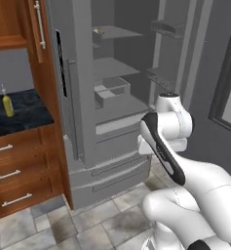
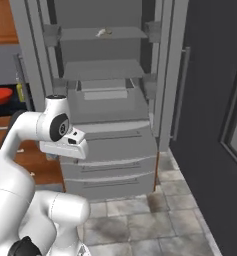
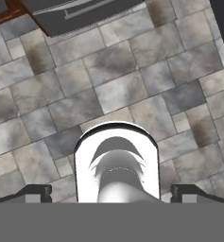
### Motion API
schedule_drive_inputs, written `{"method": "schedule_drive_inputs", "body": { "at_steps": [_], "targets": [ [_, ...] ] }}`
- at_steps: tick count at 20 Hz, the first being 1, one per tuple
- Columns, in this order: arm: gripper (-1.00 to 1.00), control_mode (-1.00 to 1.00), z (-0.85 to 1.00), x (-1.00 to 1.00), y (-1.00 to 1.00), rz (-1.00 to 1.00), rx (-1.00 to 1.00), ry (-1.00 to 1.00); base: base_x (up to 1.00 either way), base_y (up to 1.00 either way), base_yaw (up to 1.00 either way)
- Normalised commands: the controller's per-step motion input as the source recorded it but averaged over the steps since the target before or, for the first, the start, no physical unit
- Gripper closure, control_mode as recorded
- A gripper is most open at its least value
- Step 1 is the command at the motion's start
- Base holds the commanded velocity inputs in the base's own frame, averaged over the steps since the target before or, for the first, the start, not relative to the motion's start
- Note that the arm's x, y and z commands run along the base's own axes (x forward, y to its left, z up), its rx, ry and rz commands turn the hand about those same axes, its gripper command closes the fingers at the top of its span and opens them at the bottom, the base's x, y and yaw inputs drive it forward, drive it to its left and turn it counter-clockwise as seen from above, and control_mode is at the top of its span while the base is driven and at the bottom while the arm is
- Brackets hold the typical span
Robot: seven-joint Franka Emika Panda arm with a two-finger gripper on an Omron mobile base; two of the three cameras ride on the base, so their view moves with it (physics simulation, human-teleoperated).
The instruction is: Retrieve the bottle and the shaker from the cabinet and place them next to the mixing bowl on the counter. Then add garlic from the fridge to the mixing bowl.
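The fridge (image 1: pixel 112 97) stands open in front of me, and the garlic (image 2: pixel 104 33) lies pale and small on its top shelf, also seen in the left base view (image 1: pixel 98 31). A red mixing bowl (image 2: pixel 0 95) sits on the dark counter to the left, with a yellow bottle (image 1: pixel 8 105) beside it. My arm is folded low in front of the fridge drawers. My gripper (image 3: pixel 112 194) points down at the tiled floor, open, its fingertips (image 3: pixel 37 192) wide apart with nothing between them.
The open fridge door (image 2: pixel 210 100) stands in front of a dark wall on the right. Wooden drawers (image 1: pixel 19 171) sit under the counter on the left, and a wooden cabinet (image 1: pixel 19 24) hangs above it. The fridge's lower drawers (image 2: pixel 110 165) are closed.
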Motion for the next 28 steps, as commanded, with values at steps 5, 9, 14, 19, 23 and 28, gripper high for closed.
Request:
{"method": "schedule_drive_inputs", "body": {
  "at_steps": [5, 9, 14, 19, 23, 28],
  "targets": [
    [-1.00, 1.00, 0.00, 0.00, 0.00, 0.00, 0.00, 0.00, 0.56, -0.50, 0.38],
    [-1.00, 1.00, 0.00, 0.00, 0.00, 0.00, 0.00, 0.00, 0.39, -0.57, 0.35],
    [-1.00, 1.00, 0.00, 0.00, 0.00, 0.00, 0.00, 0.00, 0.43, -0.32, 0.23],
    [-1.00, 1.00, 0.00, 0.00, 0.00, 0.00, 0.00, 0.00, 0.56, -0.28, 0.17],
    [-1.00, 1.00, 0.00, 0.00, 0.00, 0.00, 0.00, 0.00, 0.23, -0.26, 0.04],
    [-1.00, 1.00, 0.00, 0.00, 0.00, 0.00, 0.00, 0.00, 0.16, -0.07, -0.01]
  ]
}}
